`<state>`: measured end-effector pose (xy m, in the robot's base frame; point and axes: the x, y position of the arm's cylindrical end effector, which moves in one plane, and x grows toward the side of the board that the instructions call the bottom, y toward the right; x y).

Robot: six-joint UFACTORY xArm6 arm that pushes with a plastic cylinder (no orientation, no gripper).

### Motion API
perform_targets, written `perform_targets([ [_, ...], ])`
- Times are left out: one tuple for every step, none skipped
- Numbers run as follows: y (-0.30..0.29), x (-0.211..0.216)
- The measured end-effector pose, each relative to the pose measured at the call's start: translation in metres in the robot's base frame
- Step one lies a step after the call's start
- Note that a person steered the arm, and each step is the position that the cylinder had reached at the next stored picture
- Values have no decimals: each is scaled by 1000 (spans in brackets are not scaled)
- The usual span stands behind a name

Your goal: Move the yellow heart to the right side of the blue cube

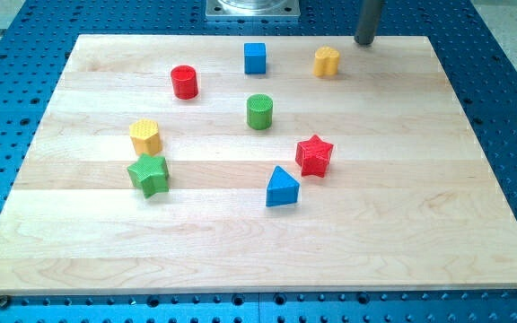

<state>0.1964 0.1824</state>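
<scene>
The yellow heart [327, 61] stands near the view's top, right of centre. The blue cube [255, 57] stands to its left, about two blocks' widths of bare board between them. My tip [363, 41] is at the board's top edge, just up and right of the yellow heart, apart from it.
A red cylinder [184, 82] is left of the blue cube. A green cylinder [259, 112] is below the cube. A yellow hexagon [144, 136] and a green star [148, 174] sit at the left. A red star [313, 154] and a blue triangle [282, 187] sit at centre right.
</scene>
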Motion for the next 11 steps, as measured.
perform_targets([
  [-3,0],
  [-4,0],
  [-45,-1],
  [-34,10],
  [4,68],
  [-21,86],
  [-36,84],
  [-70,81],
  [-79,60],
  [-82,39],
  [-145,27],
])
